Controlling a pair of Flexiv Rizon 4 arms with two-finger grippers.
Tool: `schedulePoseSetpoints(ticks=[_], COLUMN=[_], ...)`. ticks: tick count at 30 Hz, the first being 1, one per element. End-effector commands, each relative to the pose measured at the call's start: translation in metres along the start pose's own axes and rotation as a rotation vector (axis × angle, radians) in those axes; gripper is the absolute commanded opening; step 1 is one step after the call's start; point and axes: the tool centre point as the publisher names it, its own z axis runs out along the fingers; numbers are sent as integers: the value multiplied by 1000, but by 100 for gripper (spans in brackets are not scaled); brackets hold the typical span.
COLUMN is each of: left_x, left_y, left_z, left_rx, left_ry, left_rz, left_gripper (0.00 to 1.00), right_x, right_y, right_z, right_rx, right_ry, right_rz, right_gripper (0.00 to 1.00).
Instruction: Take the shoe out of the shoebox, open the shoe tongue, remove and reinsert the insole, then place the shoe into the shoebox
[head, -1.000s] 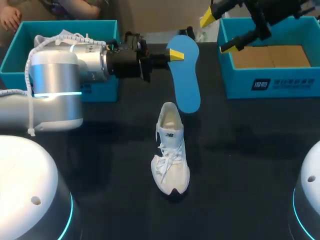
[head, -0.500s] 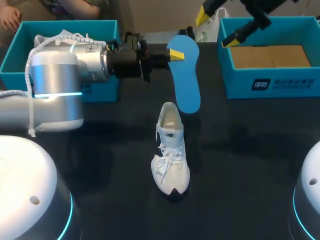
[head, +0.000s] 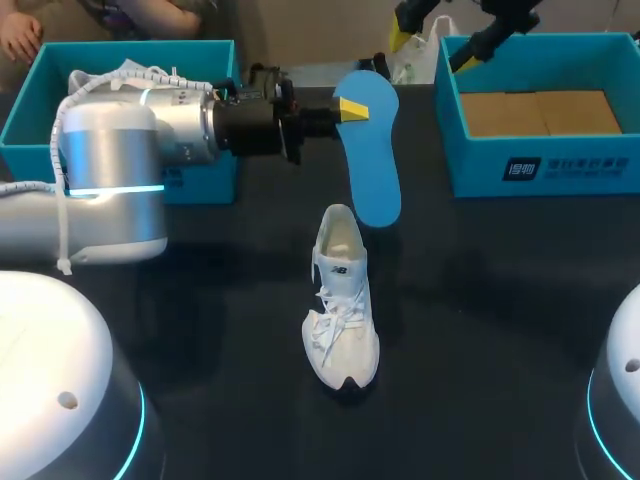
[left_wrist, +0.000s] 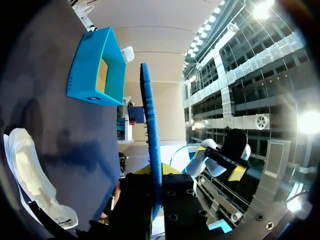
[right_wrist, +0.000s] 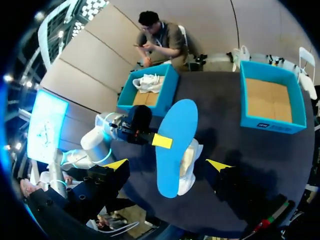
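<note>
While left gripper (head: 345, 108) clamps blue insole (head: 376, 175), white shoe (head: 342, 305) stands nearby, apart.

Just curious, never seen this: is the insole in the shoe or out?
Out. The left jaws hold the blue insole in the air, apart from the white shoe.

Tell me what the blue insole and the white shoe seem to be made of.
The flat blue insole looks like matte foam: it juts out unbent, held by one end in the left end effector. The white lace-up shoe looks like matte knit or mesh textile with woven laces; the exact fabric is unclear.
</note>
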Motion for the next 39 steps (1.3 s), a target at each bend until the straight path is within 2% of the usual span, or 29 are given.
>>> schedulePoseSetpoints(ticks=[1, 9, 21, 28, 39], left_x=[0, 0, 0, 0, 0], left_y=[0, 0, 0, 0, 0], left_z=[-1, -1, -1, -1, -1], left_rx=[-2, -2, -2, -2, -2], left_ry=[-3, -3, -3, -3, -3], left_rz=[0, 0, 0, 0, 0], left_gripper=[0, 0, 0, 0, 0], right_x=[12, 20, 34, 44, 44], right_y=[-2, -1, 6, 7, 5], right_z=[-1, 10, 26, 39, 41], right_rx=[-12, 5, 37, 19, 31], right_ry=[-251, -340, -465, -492, -502], right_rz=[-3, -15, 62, 85, 96], right_gripper=[100, 100, 100, 100, 100])
